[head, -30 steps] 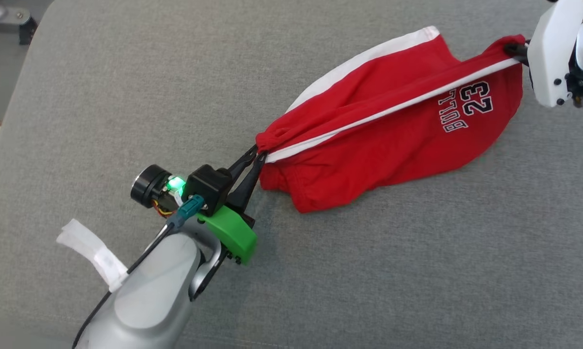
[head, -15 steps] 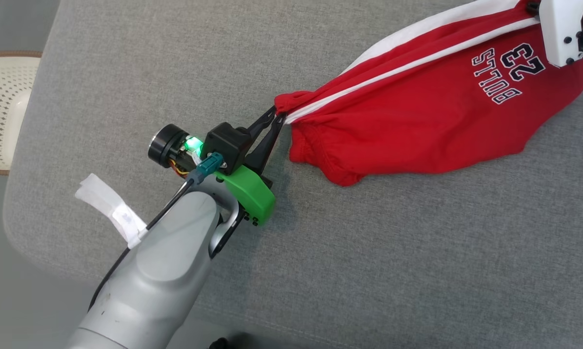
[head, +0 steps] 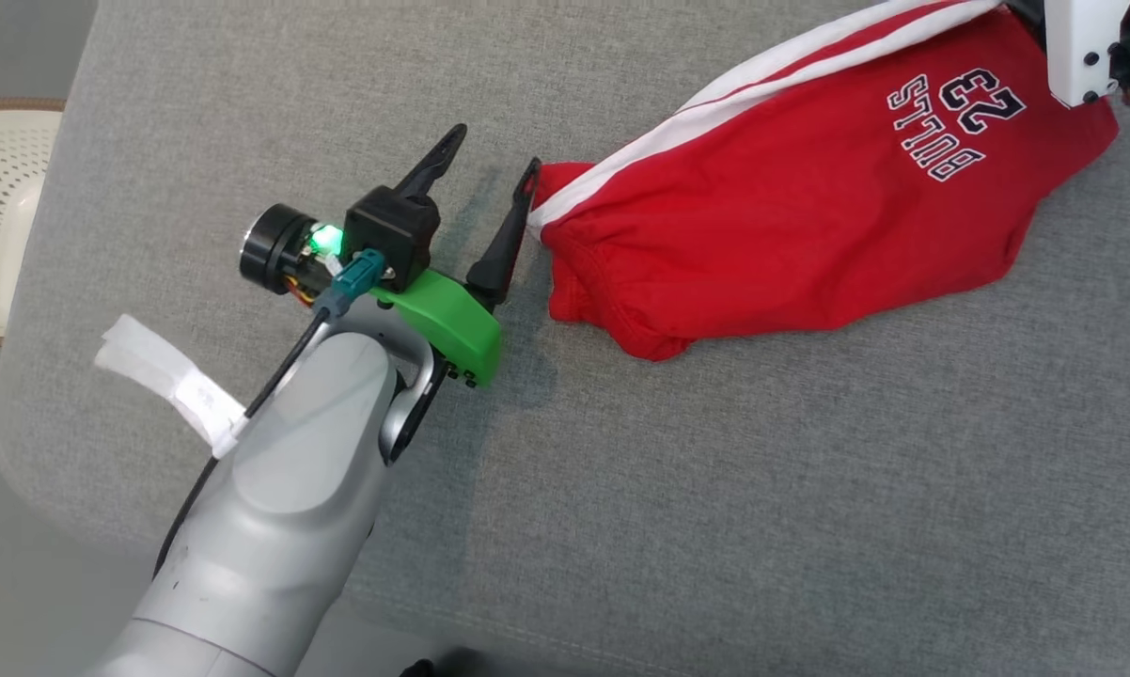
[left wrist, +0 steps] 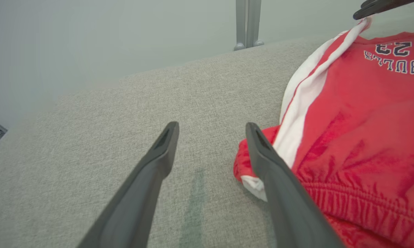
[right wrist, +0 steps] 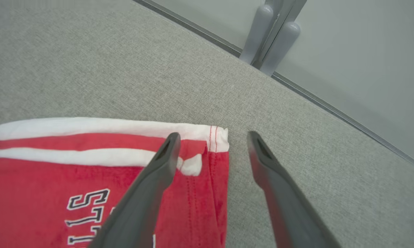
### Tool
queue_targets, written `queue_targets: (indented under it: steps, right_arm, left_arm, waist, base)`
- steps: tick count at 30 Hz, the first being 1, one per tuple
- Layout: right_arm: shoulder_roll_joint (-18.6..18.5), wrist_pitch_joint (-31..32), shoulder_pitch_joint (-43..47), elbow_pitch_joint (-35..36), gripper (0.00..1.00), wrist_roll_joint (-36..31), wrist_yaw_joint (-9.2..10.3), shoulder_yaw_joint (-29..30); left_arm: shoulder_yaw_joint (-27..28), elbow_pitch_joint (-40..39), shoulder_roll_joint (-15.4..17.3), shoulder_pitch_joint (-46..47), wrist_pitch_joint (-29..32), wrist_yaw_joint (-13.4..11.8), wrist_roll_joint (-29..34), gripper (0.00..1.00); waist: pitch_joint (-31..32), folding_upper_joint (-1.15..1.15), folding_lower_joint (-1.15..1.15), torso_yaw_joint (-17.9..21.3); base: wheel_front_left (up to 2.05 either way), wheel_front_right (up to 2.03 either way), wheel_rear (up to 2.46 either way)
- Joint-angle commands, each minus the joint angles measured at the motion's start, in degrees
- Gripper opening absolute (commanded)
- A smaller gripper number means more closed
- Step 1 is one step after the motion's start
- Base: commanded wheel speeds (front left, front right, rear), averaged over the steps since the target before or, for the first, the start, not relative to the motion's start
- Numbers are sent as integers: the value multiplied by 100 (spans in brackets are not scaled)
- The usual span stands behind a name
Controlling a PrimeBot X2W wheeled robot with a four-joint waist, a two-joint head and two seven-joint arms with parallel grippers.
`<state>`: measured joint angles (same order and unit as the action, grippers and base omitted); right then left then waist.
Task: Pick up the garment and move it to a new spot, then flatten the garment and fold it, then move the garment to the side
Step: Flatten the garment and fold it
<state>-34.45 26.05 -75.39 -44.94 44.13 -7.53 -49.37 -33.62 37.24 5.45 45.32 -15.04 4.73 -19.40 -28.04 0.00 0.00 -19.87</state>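
Observation:
The garment (head: 809, 226) is a pair of red shorts with white side stripes and a "BULLS 23" print, lying slack on the grey cushion (head: 715, 489) at the upper right. My left gripper (head: 494, 150) stands open at its left corner, and one finger (left wrist: 279, 186) lies right against the bunched waistband (left wrist: 358, 203). Nothing sits between those fingers. My right gripper (right wrist: 213, 135) is open over the far corner of the garment (right wrist: 55, 179), above the white hem. Its white wrist housing (head: 1082, 47) shows at the top right.
A white perforated object (head: 1, 207) sits off the cushion's left edge. Beyond the cushion's far edge stands a grey metal post (right wrist: 272, 34), also in the left wrist view (left wrist: 247, 24). The cushion's rounded corner lies at the lower left.
Both grippers have opened and let go of the garment's two ends. The stretched shorts have gone slack and settled on the cushion. The head camera has shifted a little.

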Motion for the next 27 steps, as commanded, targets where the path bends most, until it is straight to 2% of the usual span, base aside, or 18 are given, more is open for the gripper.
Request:
queue_targets:
  steps: [1,8,14,16,19,24,27]
  right_arm:
    - [47,-184,86,-62,100,-11,9,16]
    - [292,-1213,469,-116,100,227,9,41]
    - [456,-2594,1157,199,100,503,9,107]
    - [590,-2958,1518,277,100,802,9,261]
    - [596,-3641,2035,499,100,827,6,336]
    - [817,-4079,2809,723,100,842,5,728]
    - [939,-4129,3276,925,100,567,5,1219]
  left_arm:
    - [69,-35,75,-136,-14,-45,68,100]
    - [457,-326,262,-530,-11,-178,99,100]
    - [1002,-1015,361,-1119,-9,-363,111,100]
    - [1190,-1253,346,-1364,-9,-385,86,100]
    - [1560,-1586,276,-1845,-8,-368,7,100]
    - [1927,-1904,154,-2389,-9,-328,77,100]
    - [2102,-2134,56,-2718,-9,-230,134,100]
  waist:
    - [189,0,0,149]
    - [709,0,0,496]
    - [1289,0,0,900]
    - [1438,0,0,1013]
    - [1656,0,0,1213]
    - [1873,0,0,1445]
    - [1956,0,0,1577]
  base:
    - [0,0,0]
    - [0,0,0]
    - [0,0,0]
    - [0,0,0]
    - [0,0,0]
    - [0,0,0]
    - [0,0,0]
